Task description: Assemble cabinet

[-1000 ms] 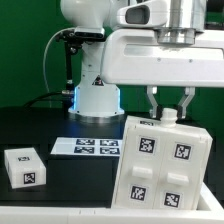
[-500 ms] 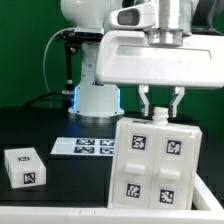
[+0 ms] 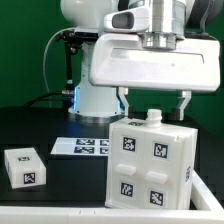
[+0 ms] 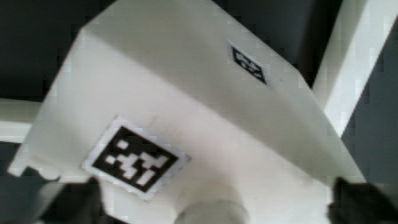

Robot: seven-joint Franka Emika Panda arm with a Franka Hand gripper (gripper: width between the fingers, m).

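Observation:
The cabinet (image 3: 152, 160) is a large white box with tag markers on its face, standing tilted at the exterior view's right. A small white peg sticks up from its top edge. My gripper (image 3: 155, 105) comes down from above, one finger on each side of the peg, and is open. In the wrist view the cabinet (image 4: 196, 100) fills the picture, with a tag near the gripper (image 4: 214, 205) and the dark fingertips (image 4: 71, 200) at either side of the peg. A small white cabinet part (image 3: 25, 165) with a tag lies at the exterior view's left.
The marker board (image 3: 88, 147) lies flat on the black table between the small part and the cabinet. The arm's white base (image 3: 95, 100) stands behind it, with a cable on its left. The table's front edge runs below the cabinet.
The gripper has turned about its vertical axis and shifted toward the exterior view's left. The cabinet turned and moved with it, now showing a side face.

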